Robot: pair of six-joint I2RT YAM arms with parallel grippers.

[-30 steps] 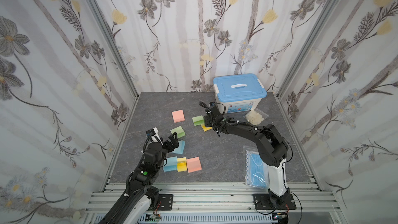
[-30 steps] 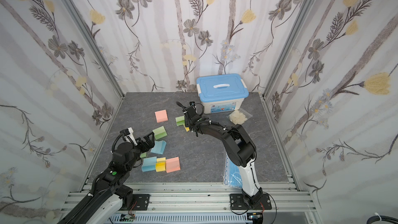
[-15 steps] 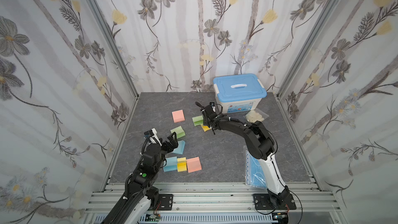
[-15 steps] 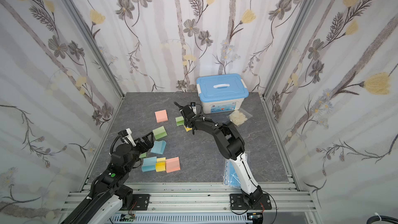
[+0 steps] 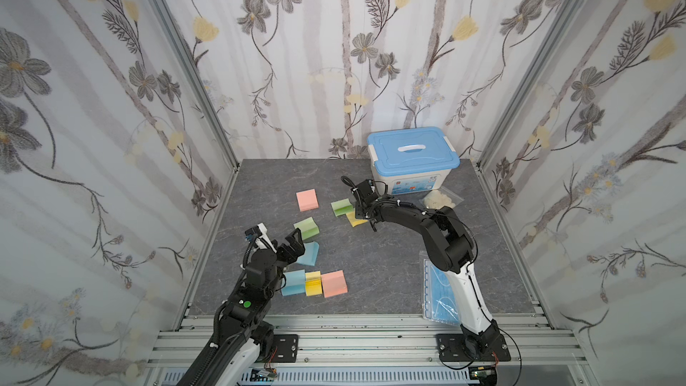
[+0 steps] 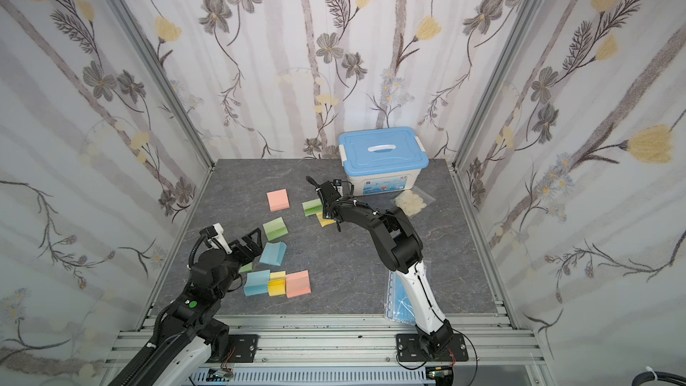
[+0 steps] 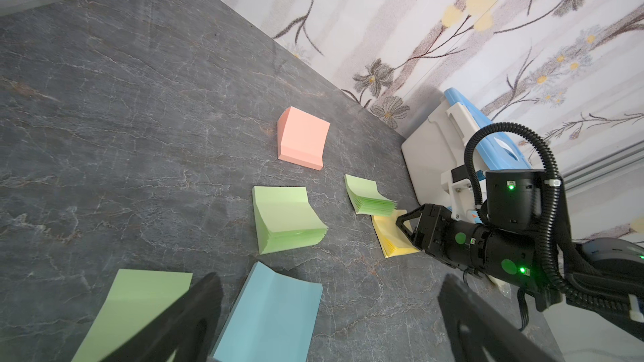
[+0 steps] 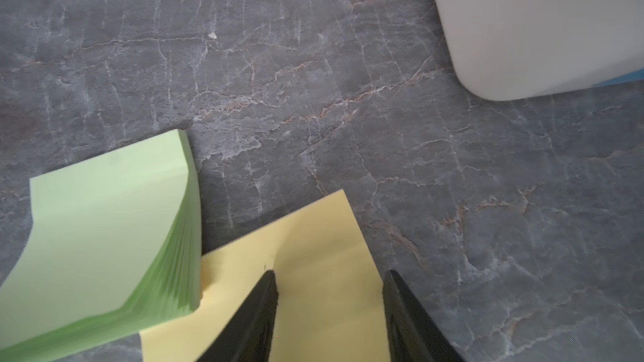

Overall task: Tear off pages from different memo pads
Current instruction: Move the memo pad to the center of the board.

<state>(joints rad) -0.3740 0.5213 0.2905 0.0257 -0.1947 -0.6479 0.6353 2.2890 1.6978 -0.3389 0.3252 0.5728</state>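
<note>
Several memo pads lie on the grey table: a pink pad point(image 5: 307, 199), a green pad point(image 5: 341, 206) beside a yellow pad point(image 5: 355, 220), another green pad point(image 5: 306, 227), a blue pad point(image 5: 310, 253), and a row of blue point(image 5: 293, 282), yellow point(image 5: 313, 283) and pink point(image 5: 334, 283). My right gripper point(image 8: 331, 294) points down at the yellow pad point(image 8: 313, 255). Its jaws stand apart, one fingertip point(image 8: 266, 287) pressing on the top sheet, the other at the pad's edge. My left gripper point(image 7: 327, 311) hangs wide open over the blue pad point(image 7: 275, 315). A loose green page point(image 7: 136, 311) lies beside it.
A white box with a blue lid point(image 5: 412, 150) stands at the back right, close to the right gripper. In front of it lies a clear bag of pale pieces point(image 5: 440, 198). A bag of blue face masks point(image 5: 438, 291) lies at the front right. Patterned walls close three sides.
The right arm's elbow has swung a little to the left while its gripper stayed on the yellow pad, jaws slightly narrower. The left arm has hardly moved.
</note>
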